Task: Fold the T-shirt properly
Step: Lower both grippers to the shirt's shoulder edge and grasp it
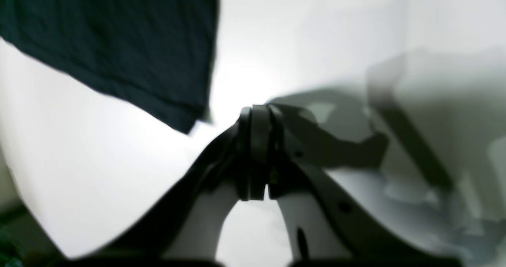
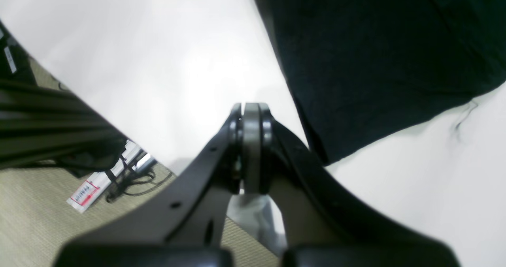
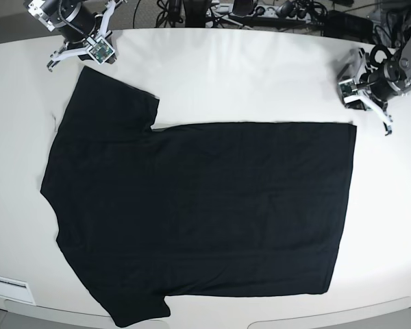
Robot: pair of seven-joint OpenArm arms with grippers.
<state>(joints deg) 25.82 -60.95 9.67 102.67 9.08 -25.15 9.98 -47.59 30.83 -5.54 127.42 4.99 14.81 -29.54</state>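
Observation:
The black T-shirt lies spread flat on the white table, plain side up, sleeves to the left and hem to the right; no print shows. My right gripper is at the far left, just beyond the upper sleeve. In the right wrist view it is shut and empty, with black cloth to its right. My left gripper is at the far right, beside the shirt's upper hem corner. In the left wrist view it is shut and empty, apart from the cloth.
Cables and equipment crowd the area behind the table's far edge. A power strip with cords lies on the floor past the table's far edge. A white label sits at the table's front left.

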